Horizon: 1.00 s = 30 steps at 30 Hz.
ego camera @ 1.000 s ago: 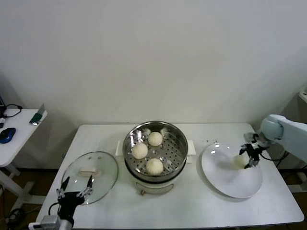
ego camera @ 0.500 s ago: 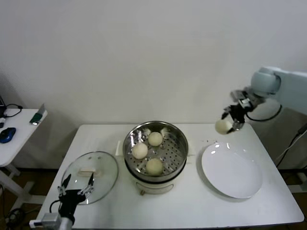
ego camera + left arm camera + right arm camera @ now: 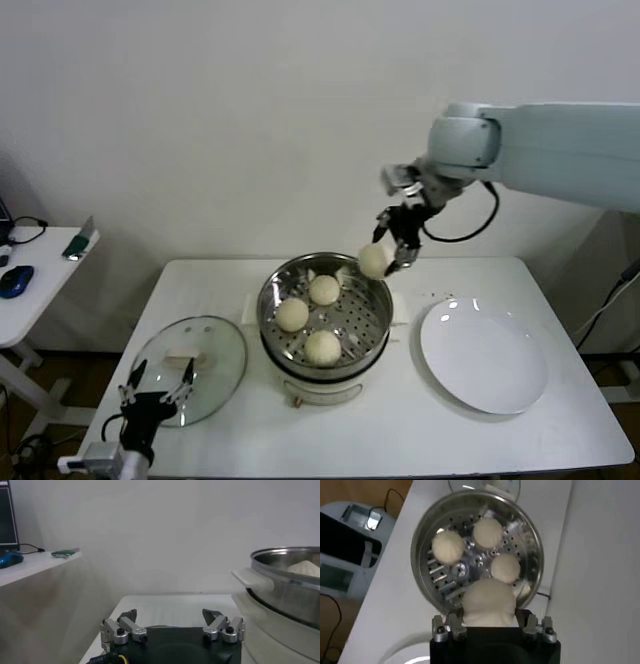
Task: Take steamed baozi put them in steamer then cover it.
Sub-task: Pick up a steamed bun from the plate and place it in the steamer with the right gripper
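White table (image 3: 400, 430) is carrying the steamer (image 3: 375, 320) mid-table; the right gripper (image 3: 392, 252), pinching the fourth baozi (image 3: 374, 261), is hanging over its back-right rim. It should lower into the bare right-hand gap before releasing, clear of the three buns (image 3: 308, 315). The left gripper (image 3: 157, 389), fingers spread, is waiting over the cover (image 3: 215, 352) near the front-left corner.

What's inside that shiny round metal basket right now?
Three cream-white round buns lie on the perforated floor of the shiny steel steamer basket. The pot beneath is visible.

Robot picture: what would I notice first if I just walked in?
Probably the right gripper holding a white bun in the air above the shiny steamer's far right rim. Three more buns already sit inside. The glass lid lies on the table to the left, by the open left gripper.
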Available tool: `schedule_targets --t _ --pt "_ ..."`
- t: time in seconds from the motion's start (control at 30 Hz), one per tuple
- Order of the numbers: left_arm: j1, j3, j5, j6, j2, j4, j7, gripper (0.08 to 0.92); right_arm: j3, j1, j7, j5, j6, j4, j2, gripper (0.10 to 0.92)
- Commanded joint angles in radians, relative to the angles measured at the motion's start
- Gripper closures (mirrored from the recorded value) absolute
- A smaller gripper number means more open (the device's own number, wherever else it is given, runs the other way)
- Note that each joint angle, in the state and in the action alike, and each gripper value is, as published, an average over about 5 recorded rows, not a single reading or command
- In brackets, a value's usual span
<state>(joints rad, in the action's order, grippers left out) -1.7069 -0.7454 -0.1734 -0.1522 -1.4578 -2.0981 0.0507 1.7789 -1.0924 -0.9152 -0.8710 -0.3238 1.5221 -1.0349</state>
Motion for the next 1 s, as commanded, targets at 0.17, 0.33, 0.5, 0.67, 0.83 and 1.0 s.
schedule_targets --t 0.17,0.33,0.5,0.67,0.83,1.0 --pt "-0.002 -0.004 -0.002 0.000 -0.003 0.000 0.000 0.177 -0.011 0.224 0.201 -0.056 -0.165 0.043 -0.089 0.336" --pt "-0.002 -0.007 -0.004 0.001 -0.003 0.002 0.000 0.177 -0.016 0.293 0.232 -0.006 -0.181 0.014 -0.077 0.330" --pt "-0.002 -0.011 -0.007 0.003 -0.002 0.008 0.000 0.177 -0.021 0.320 0.237 0.029 -0.179 -0.021 -0.075 0.330" --pt "0.003 -0.008 -0.007 0.003 -0.004 0.013 -0.001 0.177 -0.033 0.337 0.249 0.041 -0.178 -0.044 -0.076 0.330" --pt "0.006 -0.007 -0.007 0.003 -0.004 0.014 0.000 0.177 -0.038 0.341 0.244 0.043 -0.174 -0.055 -0.079 0.329" --pt "0.007 -0.008 -0.009 0.003 -0.003 0.016 0.000 0.177 -0.040 0.340 0.241 0.045 -0.172 -0.055 -0.086 0.317"
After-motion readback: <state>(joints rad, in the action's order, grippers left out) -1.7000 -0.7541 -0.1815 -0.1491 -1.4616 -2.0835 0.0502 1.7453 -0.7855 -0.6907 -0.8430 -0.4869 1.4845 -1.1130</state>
